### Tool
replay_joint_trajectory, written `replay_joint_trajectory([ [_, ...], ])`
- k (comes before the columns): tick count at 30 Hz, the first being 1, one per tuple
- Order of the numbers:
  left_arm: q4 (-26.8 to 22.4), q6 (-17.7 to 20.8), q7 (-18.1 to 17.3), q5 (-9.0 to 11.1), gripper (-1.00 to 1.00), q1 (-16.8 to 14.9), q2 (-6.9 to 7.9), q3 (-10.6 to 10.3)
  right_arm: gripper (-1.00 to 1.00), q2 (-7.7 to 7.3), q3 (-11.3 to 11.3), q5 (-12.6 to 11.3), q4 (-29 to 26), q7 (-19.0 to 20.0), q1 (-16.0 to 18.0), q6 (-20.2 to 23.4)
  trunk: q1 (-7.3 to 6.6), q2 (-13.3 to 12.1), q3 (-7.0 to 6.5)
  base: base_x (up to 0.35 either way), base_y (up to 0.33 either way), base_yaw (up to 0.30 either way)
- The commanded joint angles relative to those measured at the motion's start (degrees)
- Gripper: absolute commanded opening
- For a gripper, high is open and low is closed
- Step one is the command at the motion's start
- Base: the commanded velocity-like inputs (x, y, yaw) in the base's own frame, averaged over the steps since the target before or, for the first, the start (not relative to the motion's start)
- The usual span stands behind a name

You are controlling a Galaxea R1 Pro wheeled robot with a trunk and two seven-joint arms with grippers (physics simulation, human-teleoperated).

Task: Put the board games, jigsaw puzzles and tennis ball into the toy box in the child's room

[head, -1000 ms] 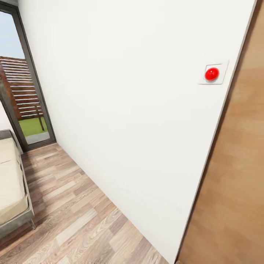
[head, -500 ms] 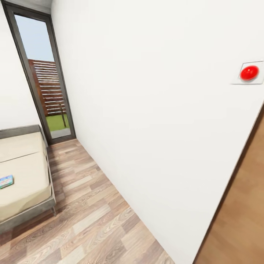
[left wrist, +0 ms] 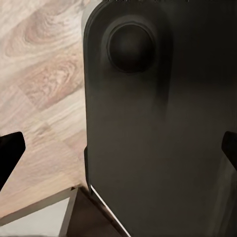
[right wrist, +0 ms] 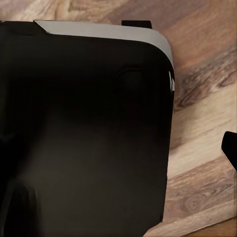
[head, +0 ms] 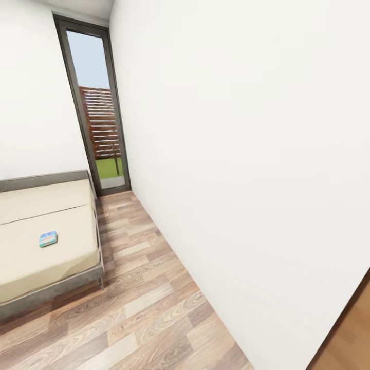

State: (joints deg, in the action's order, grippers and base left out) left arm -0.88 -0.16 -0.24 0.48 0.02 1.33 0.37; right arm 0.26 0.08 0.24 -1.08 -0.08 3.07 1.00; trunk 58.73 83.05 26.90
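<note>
The bed (head: 31,288), with a beige mattress in a grey frame, stands at the left of the head view. One small flat board game (head: 48,239) lies on the mattress; its print is too small to read. In the left wrist view my left gripper (left wrist: 118,150) is open, its two dark fingertips (left wrist: 10,150) far apart at the picture's edges, over the robot's dark body and the wood floor. In the right wrist view my right gripper (right wrist: 118,148) also looks open, with one fingertip (right wrist: 230,148) against the floor. The table and toy box are out of view.
A long white wall (head: 246,154) runs along the right. A tall grey-framed window (head: 97,118) closes the far end. A strip of wood-plank floor (head: 139,288) lies between bed and wall. A wooden door edge (head: 354,339) shows at the bottom right corner.
The head view has swung left: the red wall button and most of the wooden door have left the picture, and more of the bed, with the game on it, has come in.
</note>
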Motion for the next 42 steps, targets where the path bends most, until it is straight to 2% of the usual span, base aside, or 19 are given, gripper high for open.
replay_joint_trajectory([
  [1,-0.1,0.0,0.0,0.0,1.0,0.0,0.0,0.0,1.0,0.0,0.0,0.0,-0.1,0.0,0.0,0.1,0.0,0.0,0.05,0.0,0.0,0.3],
  [9,-0.4,0.0,0.0,0.4,1.0,-0.8,0.06,0.3,1.0,0.0,0.0,0.0,-0.1,0.0,0.0,0.1,0.0,0.0,0.05,0.0,0.0,0.3],
  [21,-0.9,0.4,-0.1,2.8,1.0,-3.1,0.12,1.1,1.0,-0.06,-0.1,0.0,-1.5,-0.1,1.3,0.2,0.0,0.0,0.05,0.0,0.0,0.3],
  [27,-0.9,1.8,-0.4,3.9,1.0,-6.3,0.24,1.3,1.0,0.21,0.0,0.1,-2.7,-0.1,4.8,1.9,0.0,0.0,0.05,0.0,0.0,0.3],
  [29,-0.9,3.6,-0.6,5.3,1.0,-8.7,0.37,1.4,1.0,0.42,0.0,0.2,-3.1,-0.1,7.1,4.5,0.0,0.0,0.05,0.0,0.0,0.3],
  [30,-0.9,3.6,-0.6,5.3,1.0,-8.7,0.37,1.4,1.0,0.42,0.0,0.2,-3.1,-0.1,7.1,4.5,0.0,0.0,0.05,0.0,0.0,0.3],
  [32,-1.0,5.8,-0.8,7.3,1.0,-11.4,0.53,1.4,1.0,0.75,0.0,0.2,-3.5,-0.1,9.7,7.7,0.0,0.0,0.05,0.0,0.0,0.3],
  [33,-1.0,5.8,-0.8,7.3,1.0,-11.4,0.53,1.4,1.0,0.75,0.0,0.2,-3.5,-0.1,9.7,7.7,0.0,0.0,0.05,0.0,0.0,0.3],
  [35,-1.0,7.8,-0.9,9.5,1.0,-14.4,0.67,1.4,1.0,1.27,0.1,0.3,-4.0,-0.1,12.8,11.1,0.0,0.0,0.05,0.0,0.0,0.3],
  [36,-1.0,7.8,-0.9,9.5,1.0,-14.4,0.67,1.4,1.0,1.27,0.1,0.3,-4.0,-0.1,12.8,11.1,0.0,0.0,0.05,0.0,0.0,0.3],
  [38,-1.0,9.4,-1.0,11.7,1.0,-17.4,0.74,1.4,1.0,1.99,0.1,0.4,-4.5,-0.2,16.3,13.9,0.0,0.0,0.05,0.0,0.0,0.3],
  [39,-1.0,9.4,-1.0,11.7,1.0,-17.4,0.74,1.4,1.0,1.99,0.1,0.4,-4.5,-0.2,16.3,13.9,0.0,0.0,0.05,0.0,0.0,0.3],
  [41,-1.0,10.5,-1.0,13.7,1.0,-20.6,0.69,1.4,1.0,2.77,0.1,0.4,-4.8,-0.2,19.9,15.9,0.0,0.0,0.05,0.0,0.0,0.3],
  [42,-1.0,10.5,-1.0,13.7,1.0,-20.6,0.69,1.4,1.0,2.77,0.1,0.4,-4.8,-0.2,19.9,15.9,0.0,0.0,0.05,0.0,0.0,0.3],
])
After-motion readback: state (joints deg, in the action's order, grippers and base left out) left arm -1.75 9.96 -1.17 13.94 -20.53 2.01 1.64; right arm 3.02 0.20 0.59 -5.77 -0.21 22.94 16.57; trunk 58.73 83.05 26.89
